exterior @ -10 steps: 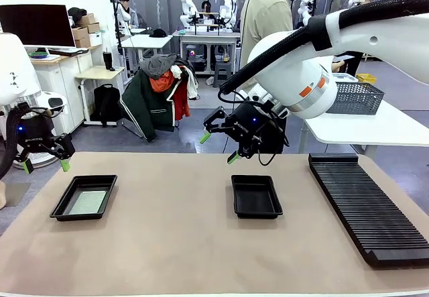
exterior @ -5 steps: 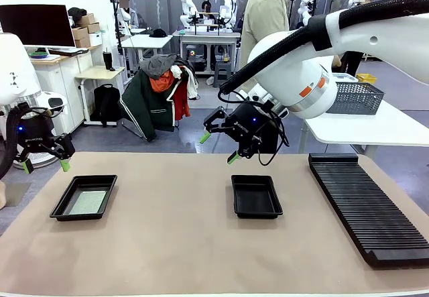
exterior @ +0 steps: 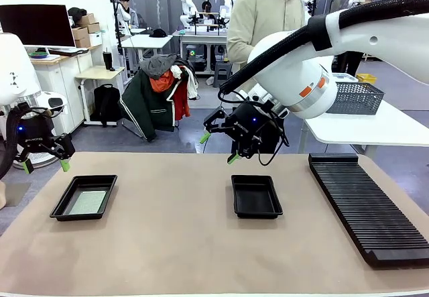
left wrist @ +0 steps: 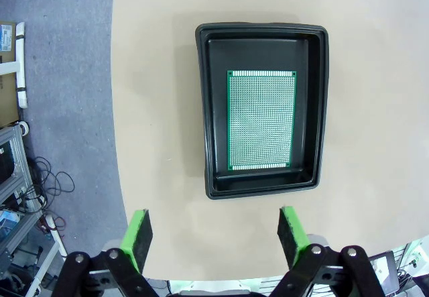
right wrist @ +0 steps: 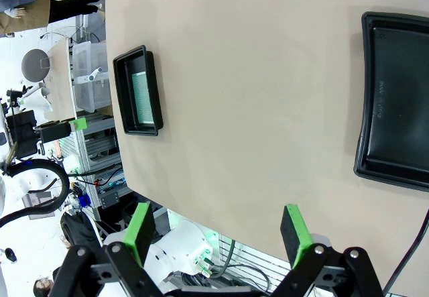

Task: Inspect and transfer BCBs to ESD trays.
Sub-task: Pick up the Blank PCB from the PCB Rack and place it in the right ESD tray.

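A black ESD tray point(exterior: 83, 197) sits at the table's left with one green BCB point(exterior: 88, 202) lying flat on its floor; the left wrist view looks straight down on this tray point(left wrist: 263, 34) and board point(left wrist: 261, 119). My left gripper point(exterior: 45, 165) hovers open above the tray's far left corner, nothing between its fingers point(left wrist: 137, 237). A second ESD tray point(exterior: 255, 196), with nothing in it, rests mid-table. My right gripper point(exterior: 219, 147) hangs open above its far edge. The right wrist view shows both trays, the bare one point(right wrist: 395, 96) and the loaded one point(right wrist: 138, 90).
A long black ribbed rack point(exterior: 365, 203) runs along the table's right side. A person in a beige shirt point(exterior: 261, 12) stands behind the far edge. A grey mesh basket point(exterior: 354, 97) sits on a white side table at right. Bare tan tabletop point(exterior: 174, 223) lies between the trays.
The person behind the table has stepped left and turned toward it. Both arms and both trays are where they were.
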Action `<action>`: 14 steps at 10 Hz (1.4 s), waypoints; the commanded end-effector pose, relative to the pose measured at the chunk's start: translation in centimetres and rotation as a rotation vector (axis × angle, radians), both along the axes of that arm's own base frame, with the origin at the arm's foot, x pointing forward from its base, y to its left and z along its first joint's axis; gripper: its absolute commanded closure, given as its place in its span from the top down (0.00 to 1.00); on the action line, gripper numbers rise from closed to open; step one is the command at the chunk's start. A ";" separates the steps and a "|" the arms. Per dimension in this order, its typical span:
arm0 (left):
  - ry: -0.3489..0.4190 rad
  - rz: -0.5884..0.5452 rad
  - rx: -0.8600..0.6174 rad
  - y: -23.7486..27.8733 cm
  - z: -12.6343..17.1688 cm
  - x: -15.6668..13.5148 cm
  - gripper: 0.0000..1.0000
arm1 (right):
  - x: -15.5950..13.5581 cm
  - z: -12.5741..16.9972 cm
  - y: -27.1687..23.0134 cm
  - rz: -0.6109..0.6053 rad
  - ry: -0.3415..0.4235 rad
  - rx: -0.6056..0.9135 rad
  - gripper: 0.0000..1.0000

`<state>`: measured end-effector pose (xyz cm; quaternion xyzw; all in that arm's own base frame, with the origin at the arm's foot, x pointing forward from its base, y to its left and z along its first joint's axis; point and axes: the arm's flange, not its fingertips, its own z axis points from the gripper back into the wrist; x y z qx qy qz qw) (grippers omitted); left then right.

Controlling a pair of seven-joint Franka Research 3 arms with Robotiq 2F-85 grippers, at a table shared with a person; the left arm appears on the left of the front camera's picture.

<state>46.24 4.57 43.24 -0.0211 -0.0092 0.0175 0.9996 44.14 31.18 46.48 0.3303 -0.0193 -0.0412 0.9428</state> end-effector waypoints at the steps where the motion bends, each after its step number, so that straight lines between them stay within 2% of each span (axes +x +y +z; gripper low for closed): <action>1: -0.006 0.003 0.000 0.1 -0.3 -0.1 1.00 | 0.0 0.0 0.1 -0.016 0.001 -0.018 1.00; 14: -0.006 0.003 0.000 0.1 -0.3 -0.1 1.00 | 0.0 0.0 0.1 -0.016 0.001 -0.018 1.00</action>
